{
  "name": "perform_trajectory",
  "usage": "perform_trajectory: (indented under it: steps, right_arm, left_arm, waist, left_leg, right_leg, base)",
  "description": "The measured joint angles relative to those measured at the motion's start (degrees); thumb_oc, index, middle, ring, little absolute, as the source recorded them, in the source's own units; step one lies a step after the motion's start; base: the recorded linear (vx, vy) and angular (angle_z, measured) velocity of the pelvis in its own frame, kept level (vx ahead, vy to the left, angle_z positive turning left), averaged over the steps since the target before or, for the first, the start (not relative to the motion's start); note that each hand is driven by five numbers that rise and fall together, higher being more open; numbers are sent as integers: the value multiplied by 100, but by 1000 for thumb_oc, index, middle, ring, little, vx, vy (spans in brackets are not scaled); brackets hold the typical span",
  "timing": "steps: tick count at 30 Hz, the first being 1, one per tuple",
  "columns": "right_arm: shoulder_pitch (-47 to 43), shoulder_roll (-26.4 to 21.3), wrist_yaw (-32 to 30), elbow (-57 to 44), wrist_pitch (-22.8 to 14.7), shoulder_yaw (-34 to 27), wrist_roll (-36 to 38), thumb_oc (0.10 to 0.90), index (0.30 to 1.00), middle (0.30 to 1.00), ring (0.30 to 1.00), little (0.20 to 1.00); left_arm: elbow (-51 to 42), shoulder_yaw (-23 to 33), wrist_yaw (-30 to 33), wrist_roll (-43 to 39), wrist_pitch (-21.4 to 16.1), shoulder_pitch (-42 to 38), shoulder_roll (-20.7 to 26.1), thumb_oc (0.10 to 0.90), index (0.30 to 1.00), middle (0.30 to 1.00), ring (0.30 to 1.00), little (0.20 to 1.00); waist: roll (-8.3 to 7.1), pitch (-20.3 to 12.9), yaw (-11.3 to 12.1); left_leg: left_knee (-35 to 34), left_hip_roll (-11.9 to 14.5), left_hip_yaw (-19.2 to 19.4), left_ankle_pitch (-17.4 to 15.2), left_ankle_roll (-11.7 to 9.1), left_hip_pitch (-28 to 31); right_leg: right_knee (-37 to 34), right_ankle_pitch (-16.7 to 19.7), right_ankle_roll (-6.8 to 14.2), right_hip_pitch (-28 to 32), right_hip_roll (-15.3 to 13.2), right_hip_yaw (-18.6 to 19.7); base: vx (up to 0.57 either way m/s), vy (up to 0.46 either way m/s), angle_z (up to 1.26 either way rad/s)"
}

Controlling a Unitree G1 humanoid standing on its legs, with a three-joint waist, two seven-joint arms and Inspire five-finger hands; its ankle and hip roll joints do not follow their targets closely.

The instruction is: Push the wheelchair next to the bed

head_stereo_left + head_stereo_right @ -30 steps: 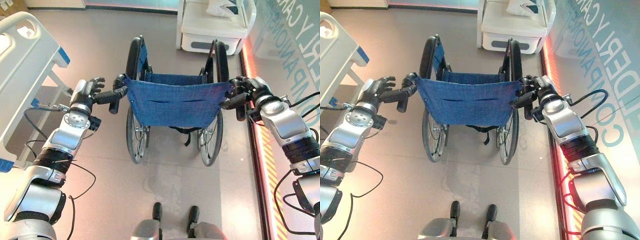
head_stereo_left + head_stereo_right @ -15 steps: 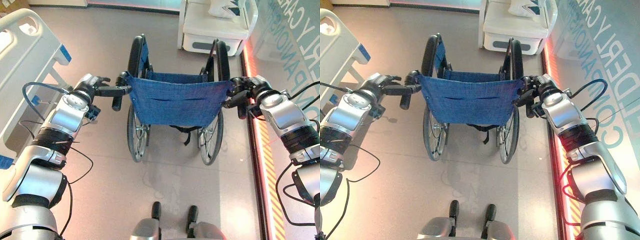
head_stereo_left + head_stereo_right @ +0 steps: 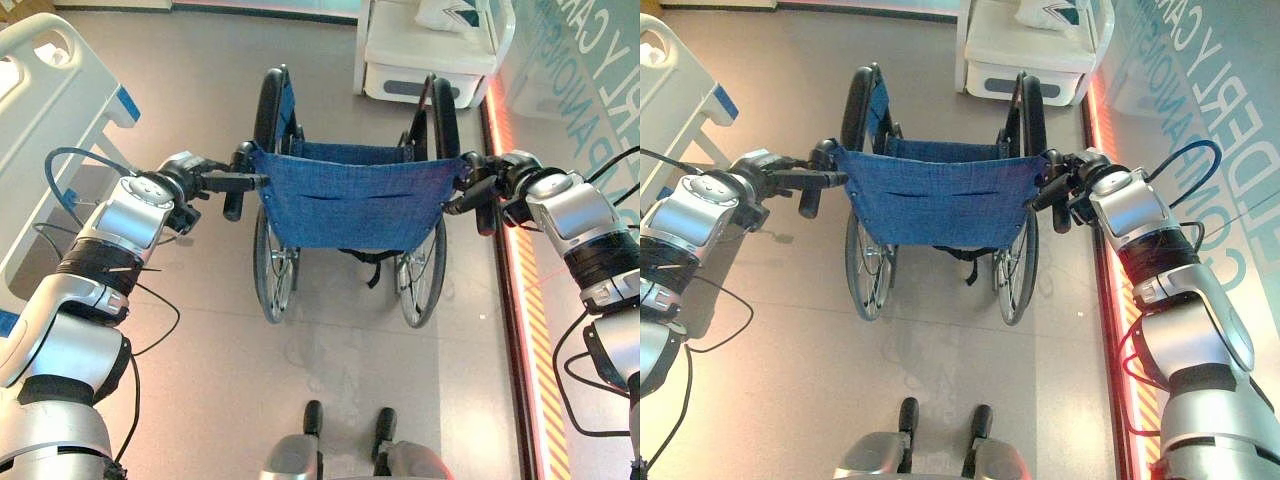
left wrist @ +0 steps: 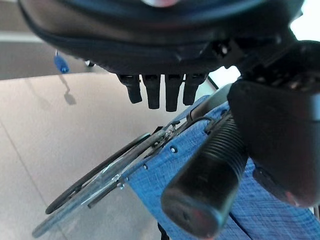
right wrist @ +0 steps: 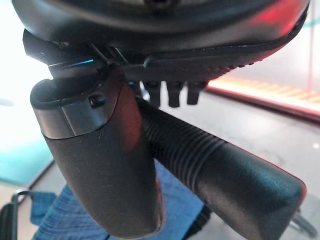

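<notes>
I have the wheelchair [image 3: 350,200] straight ahead of me on the floor, its blue backrest facing me. My left hand [image 3: 187,178] is open at the left push handle [image 4: 210,175], thumb beside the ribbed grip, and my right hand [image 3: 497,180] is open the same way at the right push handle [image 5: 220,165]. So the grasp is not done yet; I judge closing my fingers and the pushing itself are what remain. The bed [image 3: 50,130] stands off to my left, apart from the chair, so I expect to steer leftward to bring it alongside. A white cabinet [image 3: 425,55] sits beyond. Large lettering runs along the wall on my right; I cannot read it whole.
</notes>
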Motion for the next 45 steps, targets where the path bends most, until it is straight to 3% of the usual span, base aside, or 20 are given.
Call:
perform_trajectory:
  steps: [4, 20, 32, 37, 41, 45]
  right_arm:
    - [-261, 71, 309, 457, 189, 64, 2, 800, 900, 900, 900, 900]
    - [-278, 277, 580, 959, 345, 154, 13, 800, 900, 900, 900, 900]
    - [-278, 426, 1534, 1403, 450, 361, -250, 800, 900, 900, 900, 900]
    - [-266, 469, 1898, 1505, 496, 548, -291, 800, 900, 900, 900, 900]
    - [-241, 471, 1783, 1545, 475, 540, -52, 800, 900, 900, 900, 900]
    - [-76, 486, 674, 1500, 283, 532, 1215, 800, 900, 900, 900, 900]
  left_arm:
    - [92, -166, -176, -61, 66, -122, -10, 800, 900, 900, 900, 900]
    - [468, -383, -550, -364, 274, -127, -171, 800, 900, 900, 900, 900]
    - [645, -900, -836, 302, 121, -185, -304, 800, 900, 900, 900, 900]
    - [675, -1145, -914, 316, 129, -241, -432, 800, 900, 900, 900, 900]
    - [712, -1148, -868, 311, 133, -240, -448, 800, 900, 900, 900, 900]
    - [764, -1148, -784, 325, 294, -240, -472, 800, 900, 900, 900, 900]
  waist:
    - [-1, -1, 45]
    - [-23, -182, 79]
    - [-60, -447, 69]
    - [-148, -516, 67]
    - [-154, -523, 65]
    - [-181, -563, 12]
  left_leg:
    - [16, 1, 10, 0, 0, 21]
    - [25, -1, 86, 1, 3, 110]
    - [23, 0, 147, 1, 4, 99]
    - [21, -1, 166, 0, 5, 98]
    - [21, 0, 170, 0, 5, 108]
    - [21, -1, 193, 0, 5, 121]
  right_leg:
    - [35, 0, 0, 1, -1, 18]
    - [103, 1, -1, 16, -7, 120]
    - [155, 2, 0, -56, -9, 194]
    - [155, 2, 1, -69, -9, 227]
    - [156, 4, 2, -66, -8, 235]
    - [160, 12, 6, -68, -8, 265]
  base:
    - [-5, -20, -2]
    - [2, -3, -2]
    - [-3, -5, -2]
    - [5, -3, -2]
    - [45, -4, -1]
    - [43, 11, -3]
